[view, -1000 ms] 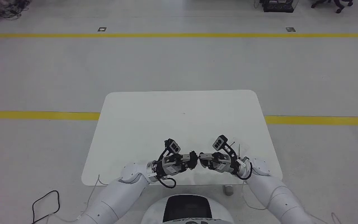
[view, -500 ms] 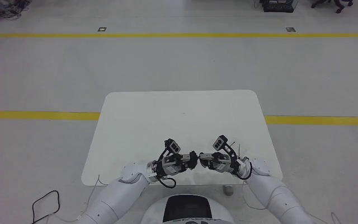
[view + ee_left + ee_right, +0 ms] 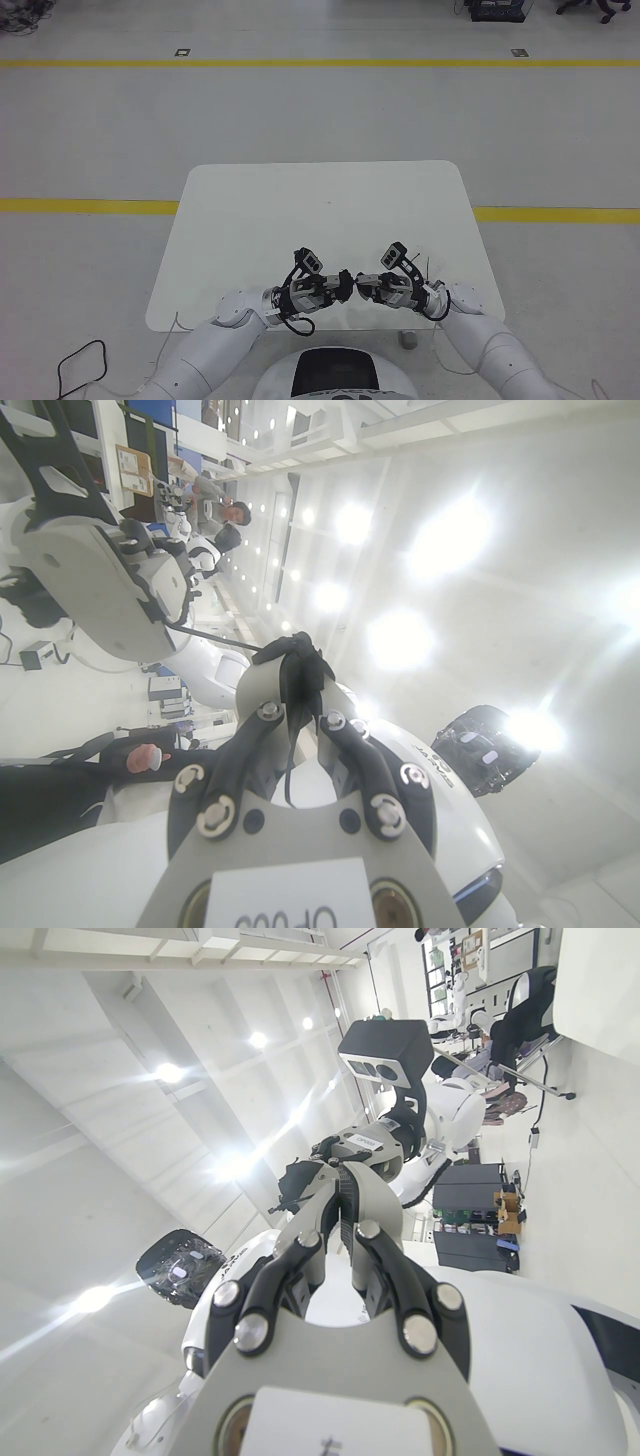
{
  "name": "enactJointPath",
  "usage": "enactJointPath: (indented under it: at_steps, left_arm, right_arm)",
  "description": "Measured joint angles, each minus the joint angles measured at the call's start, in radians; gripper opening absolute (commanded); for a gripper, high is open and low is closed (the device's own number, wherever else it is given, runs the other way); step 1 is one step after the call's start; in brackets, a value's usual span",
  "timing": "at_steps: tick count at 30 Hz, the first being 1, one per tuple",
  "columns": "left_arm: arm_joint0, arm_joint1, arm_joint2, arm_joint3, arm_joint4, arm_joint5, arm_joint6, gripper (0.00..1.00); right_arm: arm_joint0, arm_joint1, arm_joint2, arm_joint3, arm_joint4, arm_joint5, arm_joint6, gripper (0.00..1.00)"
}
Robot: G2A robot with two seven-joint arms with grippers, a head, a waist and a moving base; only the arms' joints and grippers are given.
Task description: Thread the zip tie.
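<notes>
Zip tie [image 3: 220, 638]: one counted, a thin black strap held in the air between the two tools, above the near edge of the white counter [image 3: 320, 200] and not touching it. Tools: two counted, tip to tip and nearly touching in the top view. The left tool [image 3: 295, 660] has its fingers closed tight on a dark bunched part of the tie. One length of strap runs from that grip across to the other arm, and another trails back between the fingers toward the wrist. The right tool [image 3: 340, 1183] has its pads pressed together with no gap visible. A short black end of the tie [image 3: 285, 1205] sticks out beside the fingertips, so it is judged to be clamped on the strap as well. Whether the dark bunched part is the tie's head cannot be told from these views. Step in hand, as judged: alignment, with the tail end being brought to the head's slot, and no closed loop can be confirmed. The next move calls for a fine sideways approach of one tool toward the other. The strap must be kept straight and in line with the slot, and both grips must stay firm so that the thin end neither bends nor slips out. Counter: one counted.
</notes>
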Motion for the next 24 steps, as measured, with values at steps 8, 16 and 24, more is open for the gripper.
enactJointPath:
  at_steps: [8,16,24]
  left_arm:
    - [0.0,0.0,0.0,0.0,0.0,0.0,0.0,0.0]
    - [0.0,0.0,0.0,0.0,0.0,0.0,0.0,0.0]
    - [0.0,0.0,0.0,0.0,0.0,0.0,0.0,0.0]
  right_arm:
    - [-0.001,-0.002,0.002,0.003,-0.006,0.002,-0.002,0.0]
    - [-0.003,-0.003,0.005,0.002,-0.015,0.003,-0.006,0.0]
    - [-0.004,-0.004,0.008,0.002,-0.023,0.008,-0.009,0.0]
